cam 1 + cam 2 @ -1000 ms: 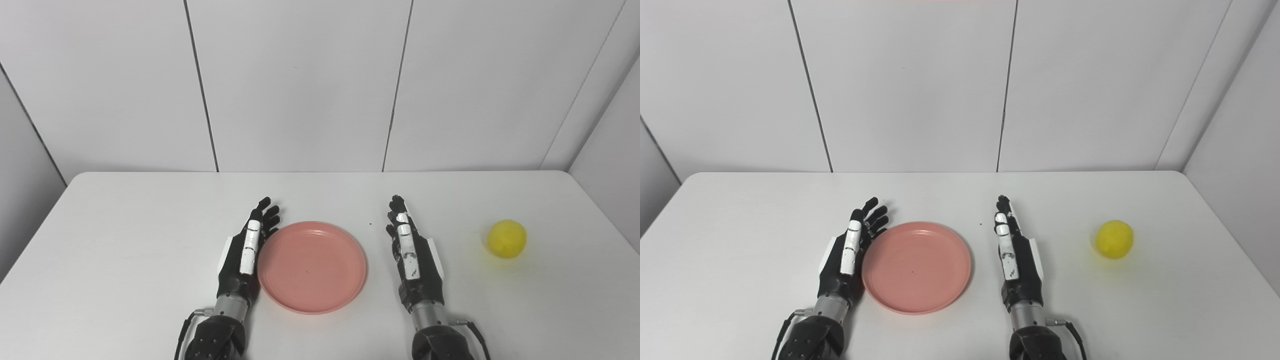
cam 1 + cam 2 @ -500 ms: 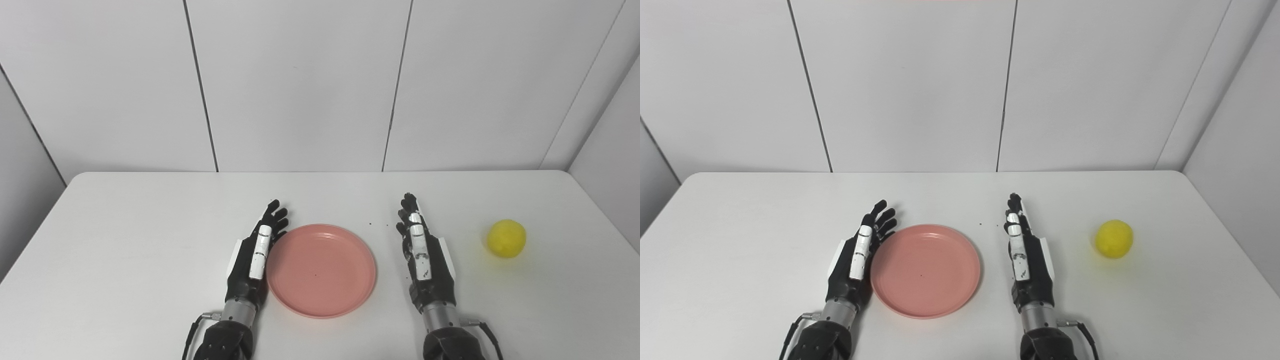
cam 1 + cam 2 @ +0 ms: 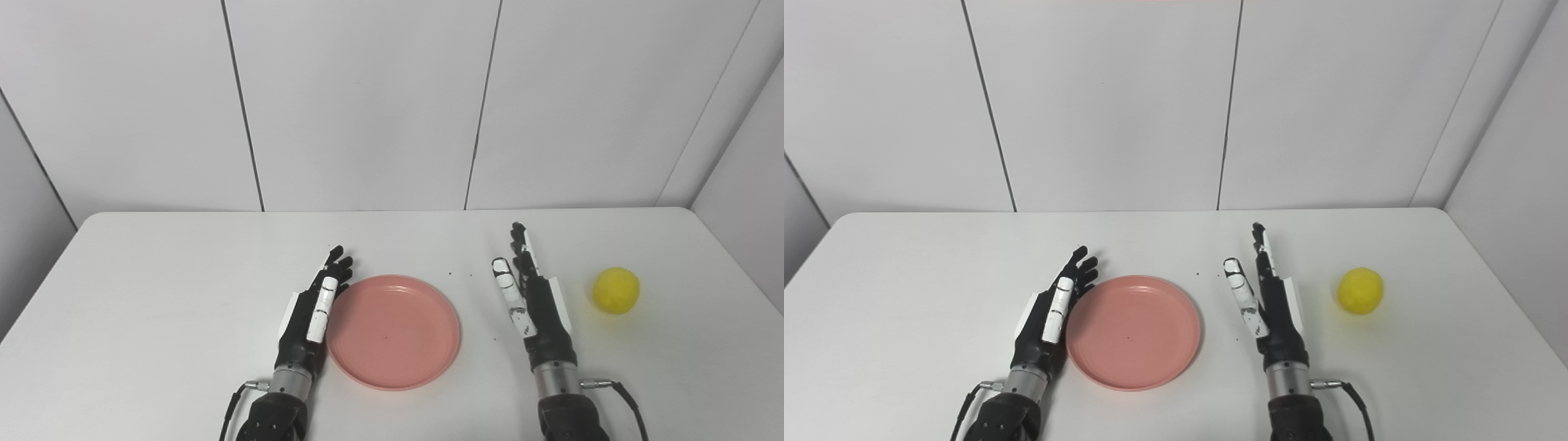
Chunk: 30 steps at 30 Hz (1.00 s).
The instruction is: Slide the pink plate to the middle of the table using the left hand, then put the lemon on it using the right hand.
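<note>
Resting flat near the table's middle, a little toward the near edge, the pink plate (image 3: 393,331) lay upright with nothing on it. Left hand (image 3: 310,315) stood edge-on at the plate's 9 o'clock side, fingers (image 3: 335,264) extended and slightly fanned, holding nothing; its inner edge looked to be touching the plate's rim, though contact was hard to confirm. Lemon (image 3: 616,290) sat on the white table (image 3: 153,294) at roughly 3 o'clock from the plate, well apart from it, close to the right edge. Right hand (image 3: 534,300) stood between plate and lemon, clear of both, palm side turned toward the plate. Its fingers were straight and held together, thumb (image 3: 509,294) splayed away toward the plate; nothing in its grasp. Both forearms entered from 6 o'clock, with a thin cable (image 3: 625,398) showing by the right wrist. A few dark specks (image 3: 460,274) lay on the table at the plate's 1 o'clock. Grey wall panels (image 3: 367,104) closed the far side at 12 o'clock.
</note>
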### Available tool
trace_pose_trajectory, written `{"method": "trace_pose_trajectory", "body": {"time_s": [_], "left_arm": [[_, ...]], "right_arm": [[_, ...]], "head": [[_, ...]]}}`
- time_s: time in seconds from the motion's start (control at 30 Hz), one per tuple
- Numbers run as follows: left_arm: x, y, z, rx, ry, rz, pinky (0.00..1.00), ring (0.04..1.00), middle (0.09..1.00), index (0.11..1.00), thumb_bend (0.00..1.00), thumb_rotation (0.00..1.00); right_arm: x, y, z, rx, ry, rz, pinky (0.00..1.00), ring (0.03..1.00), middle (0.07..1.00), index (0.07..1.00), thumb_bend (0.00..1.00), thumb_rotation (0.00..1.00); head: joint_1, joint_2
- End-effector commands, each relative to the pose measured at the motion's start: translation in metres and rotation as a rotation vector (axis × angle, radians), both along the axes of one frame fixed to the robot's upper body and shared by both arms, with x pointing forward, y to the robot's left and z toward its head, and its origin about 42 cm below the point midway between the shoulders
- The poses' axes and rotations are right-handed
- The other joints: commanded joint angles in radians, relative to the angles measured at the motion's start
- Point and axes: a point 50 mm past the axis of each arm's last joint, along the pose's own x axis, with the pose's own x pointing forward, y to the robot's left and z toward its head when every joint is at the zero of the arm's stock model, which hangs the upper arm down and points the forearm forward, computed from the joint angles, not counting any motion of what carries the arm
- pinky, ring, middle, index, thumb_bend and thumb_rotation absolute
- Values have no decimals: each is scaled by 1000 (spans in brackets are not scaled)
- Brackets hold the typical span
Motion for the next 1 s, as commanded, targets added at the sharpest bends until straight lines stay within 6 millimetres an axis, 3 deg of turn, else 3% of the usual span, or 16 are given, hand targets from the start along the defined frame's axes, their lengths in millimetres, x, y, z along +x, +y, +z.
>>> {"method": "trace_pose_trajectory", "body": {"time_s": [0.0,0.27,0.3,0.37,0.43,0.53,0.67,0.97], "left_arm": [[3,8,-5,10,-1,17,923,931,926,930,614,1000],[3,11,-6,-55,16,31,913,926,922,925,610,1000],[3,12,-6,-63,20,33,909,924,920,922,622,1000],[3,14,-6,-70,29,39,905,922,919,920,631,1000],[3,16,-7,-67,31,40,901,921,921,920,639,1000],[4,18,-7,-69,32,43,901,923,925,923,646,1000],[5,20,-7,-89,29,62,885,913,913,904,638,1000],[7,26,-10,-90,23,86,854,889,887,878,581,1000]], "right_arm": [[0,-10,28,-79,-131,-53,1000,1000,1000,1000,713,1000],[-4,-47,44,-269,-123,-257,920,971,986,992,713,1000],[-4,-50,46,-308,-116,-289,884,949,974,981,710,884],[-5,-56,48,-357,-101,-348,865,935,963,973,722,775],[-5,-59,51,-374,-93,-378,861,933,958,970,731,685],[-3,-65,54,-404,-74,-420,849,929,952,966,748,642],[6,-75,56,-434,-42,-467,800,892,918,929,839,436],[18,-98,51,-440,51,-535,795,881,903,918,884,340]], "head": [[1,1],[-14,5],[-16,4],[-26,6],[-37,2],[-59,0],[-78,-5],[-104,-10]]}}
